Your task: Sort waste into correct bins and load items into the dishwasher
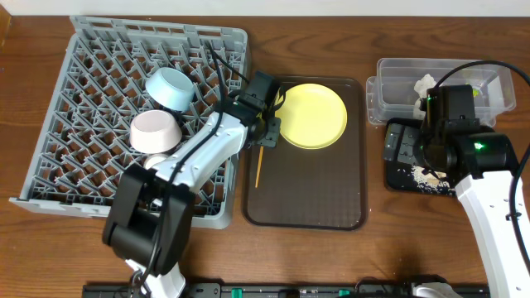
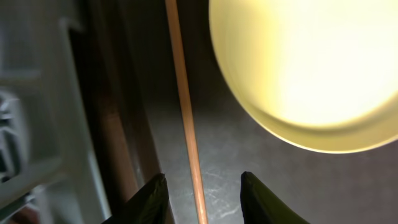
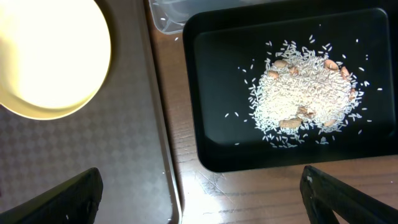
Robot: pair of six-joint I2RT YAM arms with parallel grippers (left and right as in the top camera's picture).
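The rack (image 1: pixel 157 29) fills the left of the counter (image 1: pixel 33 240), with the brown tray (image 1: pixel 306 190) just beside it. The tub (image 1: pixel 389 83) and black tray (image 1: pixel 400 153) stand at the right. The plate (image 1: pixel 313 116) lies in the brown tray's far half. A blue bowl (image 1: pixel 170 87) and a pink bowl (image 1: pixel 156 132) sit tilted in the rack. The left arm crosses the rack's near right part and hides what is under it

Overhead, a chopstick (image 1: pixel 258 170) lies along the brown tray's left edge, its far end under the left end effector (image 1: pixel 263 142). Only the left wrist view shows the grip: the fingers (image 2: pixel 152 199) stand partly apart on either side of the stick, clear of it, holding nothing

Overhead, the right arm covers much of the black tray. The right wrist view shows the whole heap of rice (image 3: pixel 305 93) in it. The right end effector (image 3: pixel 199 199) is spread wide and empty above the gap between the two trays

A white tissue (image 1: pixel 424 84) lies in the tub
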